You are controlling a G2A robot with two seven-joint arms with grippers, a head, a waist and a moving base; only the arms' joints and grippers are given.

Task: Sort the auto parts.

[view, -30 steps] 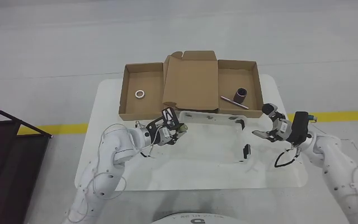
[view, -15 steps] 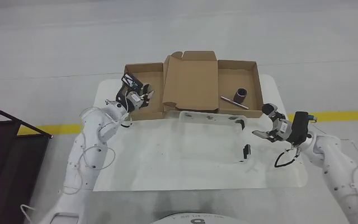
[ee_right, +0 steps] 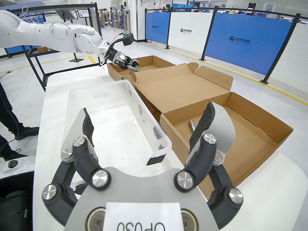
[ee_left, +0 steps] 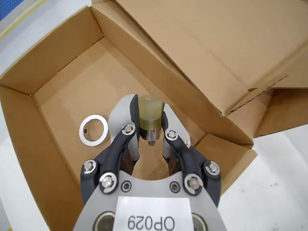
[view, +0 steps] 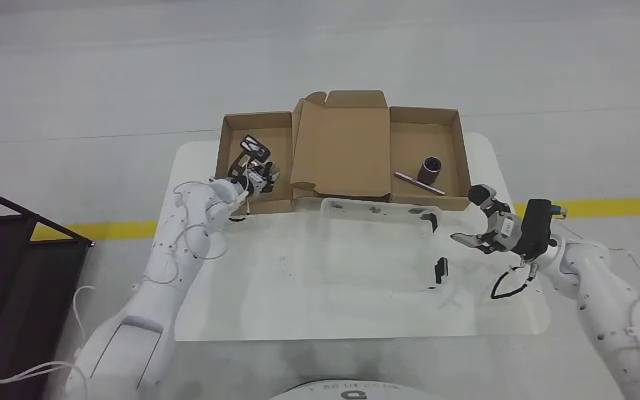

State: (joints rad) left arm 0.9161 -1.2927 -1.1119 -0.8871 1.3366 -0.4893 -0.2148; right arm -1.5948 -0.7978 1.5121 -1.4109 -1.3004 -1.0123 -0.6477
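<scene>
The left pincer (view: 262, 172) has edged farther over the left compartment of the box (view: 340, 140); the right pincer (view: 478, 222) has stayed released above the desk (view: 250, 290). Left wrist view: the pincer grasps a yellowish stopper (ee_left: 149, 117) over the compartment, near a metal ring (ee_left: 93, 129). Right wrist view: its fingers (ee_right: 87, 123) gape beside the right compartment, where a rod (ee_right: 191, 125) lies.

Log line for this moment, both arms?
left end effector: shut on yellowish rubber bumper with metal stud, above cardboard box compartment holding silver metal ring | right end effector: open, empty
</scene>
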